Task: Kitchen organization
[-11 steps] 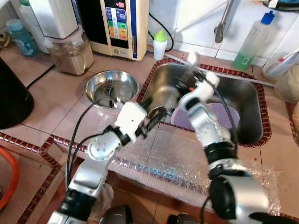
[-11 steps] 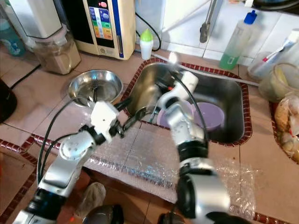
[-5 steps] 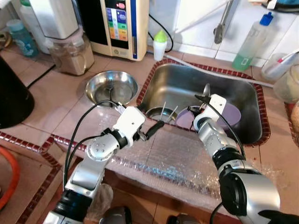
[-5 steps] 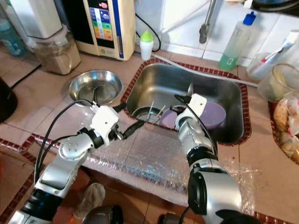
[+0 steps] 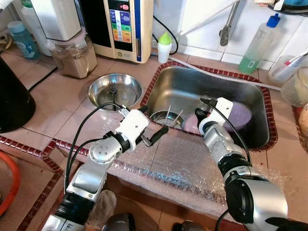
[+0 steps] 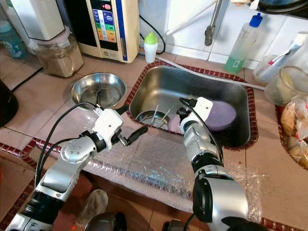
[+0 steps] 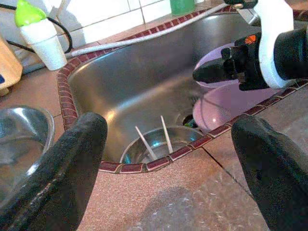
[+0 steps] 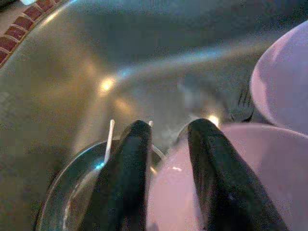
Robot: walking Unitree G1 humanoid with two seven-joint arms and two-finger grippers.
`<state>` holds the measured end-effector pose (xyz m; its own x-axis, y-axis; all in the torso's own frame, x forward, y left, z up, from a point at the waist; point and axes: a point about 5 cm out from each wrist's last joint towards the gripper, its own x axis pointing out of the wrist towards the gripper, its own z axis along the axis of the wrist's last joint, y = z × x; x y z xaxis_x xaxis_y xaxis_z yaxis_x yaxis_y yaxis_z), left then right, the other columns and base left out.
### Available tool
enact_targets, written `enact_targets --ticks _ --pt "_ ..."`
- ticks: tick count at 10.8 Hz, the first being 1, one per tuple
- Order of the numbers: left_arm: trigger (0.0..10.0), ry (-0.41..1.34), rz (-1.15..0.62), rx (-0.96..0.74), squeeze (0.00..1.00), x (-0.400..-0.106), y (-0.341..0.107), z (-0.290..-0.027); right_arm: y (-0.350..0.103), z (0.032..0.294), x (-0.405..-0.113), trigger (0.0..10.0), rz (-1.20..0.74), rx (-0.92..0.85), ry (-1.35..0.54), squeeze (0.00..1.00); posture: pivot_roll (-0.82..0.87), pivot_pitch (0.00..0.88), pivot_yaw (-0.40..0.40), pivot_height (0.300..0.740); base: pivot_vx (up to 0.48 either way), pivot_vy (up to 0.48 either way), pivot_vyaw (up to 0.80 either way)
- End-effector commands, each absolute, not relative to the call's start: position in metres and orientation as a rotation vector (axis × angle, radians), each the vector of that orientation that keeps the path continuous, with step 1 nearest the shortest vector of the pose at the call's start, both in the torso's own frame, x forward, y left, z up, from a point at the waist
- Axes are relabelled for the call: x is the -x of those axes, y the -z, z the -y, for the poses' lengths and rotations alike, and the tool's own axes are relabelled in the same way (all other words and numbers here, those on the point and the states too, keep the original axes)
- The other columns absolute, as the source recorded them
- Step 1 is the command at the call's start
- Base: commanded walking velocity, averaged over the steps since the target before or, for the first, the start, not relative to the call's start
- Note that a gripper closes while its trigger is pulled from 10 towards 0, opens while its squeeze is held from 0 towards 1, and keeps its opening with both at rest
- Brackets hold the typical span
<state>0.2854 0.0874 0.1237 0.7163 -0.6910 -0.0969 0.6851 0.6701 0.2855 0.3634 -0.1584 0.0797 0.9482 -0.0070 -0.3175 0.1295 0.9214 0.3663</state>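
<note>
Right now the right gripper (image 8: 166,168) hangs inside the sink (image 5: 178,82) at frame centre, fingers slightly parted over the purple bowl (image 8: 240,183). Left gripper (image 5: 155,136), wide open, hovers over bubble wrap (image 5: 183,163) below.

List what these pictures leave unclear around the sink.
- Right hand: the right wrist view shows its fingers slightly apart over the purple plate's rim, but whether they touch it is unclear.
- Small steel bowl in the sink: the near sink edge cuts it off; its two thin sticks are too small to identify.
- Items on the counter's right are cropped by the picture edge.
</note>
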Motion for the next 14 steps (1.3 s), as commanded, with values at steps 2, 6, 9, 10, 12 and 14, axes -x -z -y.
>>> enact_targets --ticks 2,6,9,10,12,14 --pt "10.0 0.792 0.012 -0.346 1.00 -0.288 -0.125 -0.085 -0.070 0.151 -0.358 10.0 -0.340 -0.369 0.015 1.00 0.02 0.021 0.018 0.740 0.000 0.000 0.00" --pt "10.0 0.656 0.087 -0.351 1.00 -0.298 -0.134 -0.094 -0.104 0.139 -0.372 10.0 -0.142 -0.552 -0.106 1.00 0.02 0.017 0.011 0.740 0.000 0.000 0.00" --pt "10.0 0.387 0.206 -0.349 1.00 -0.296 -0.145 -0.124 -0.113 0.144 -0.373 10.0 -0.069 -0.508 -0.116 1.00 0.03 0.024 -0.010 0.740 0.000 0.000 0.00" --pt "10.0 0.304 0.227 -0.366 1.00 -0.294 -0.145 -0.134 -0.114 0.139 -0.371 10.0 -0.068 -0.473 -0.172 1.00 0.03 0.026 -0.021 0.740 0.000 0.000 0.00" --pt "10.0 0.191 0.216 -0.394 1.00 -0.289 -0.136 -0.150 -0.123 0.126 -0.367 10.0 0.004 -0.497 -0.300 0.86 0.03 0.033 -0.031 0.740 0.000 0.000 0.00" --pt "10.0 0.186 0.198 -0.399 0.00 -0.289 -0.127 -0.151 -0.128 0.120 -0.362 10.0 0.044 -0.484 -0.338 0.00 0.02 0.041 -0.039 0.740 0.000 0.000 0.00"
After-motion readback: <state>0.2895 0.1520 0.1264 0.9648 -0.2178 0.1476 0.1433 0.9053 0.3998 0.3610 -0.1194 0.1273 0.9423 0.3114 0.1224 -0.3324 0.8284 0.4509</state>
